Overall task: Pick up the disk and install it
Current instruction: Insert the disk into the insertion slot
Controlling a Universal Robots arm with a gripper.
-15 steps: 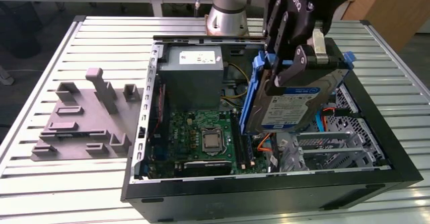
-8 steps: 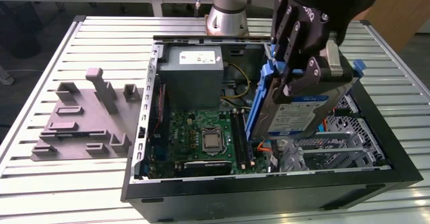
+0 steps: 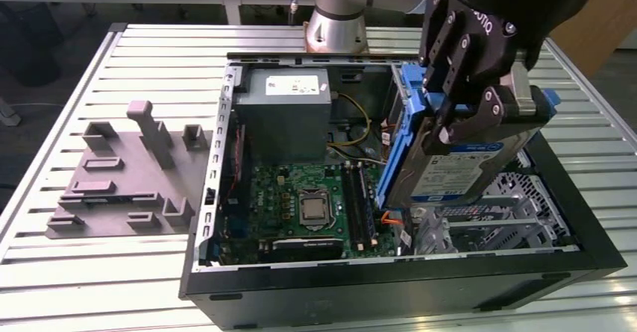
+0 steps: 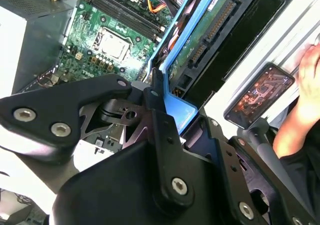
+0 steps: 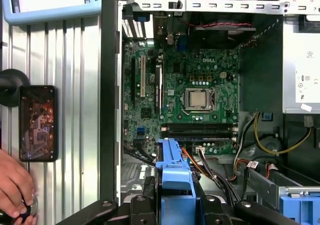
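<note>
Starting at the exterior view's left, what is on the table [image 3: 50, 272]? asks the auditor.

The inspector reports: a grey fixture [image 3: 124, 175] with upright blocks lies flat there, just beside the open case [image 3: 398, 298]. Inside the case, a grey box [image 3: 289, 112] sits at the far end, with the motherboard [image 3: 309, 205] nearer the camera.

And the disk?

The inspector notes: the disk [image 3: 456, 166] hangs tilted at the case's side toward the exterior view's right, label facing outward and blue frame along its edges. Its lower end is up above the case. The gripper [image 3: 488, 116] has its jaws clenched on the disk's upper part. In the second wrist view the disk's green circuit side shows.

Anything outside the case?

The inspector adds: in the first wrist view a phone [image 5: 37, 122] on a stand sits on the table near the case wall, and a person's hand [image 5: 15, 190] rests close to it.
</note>
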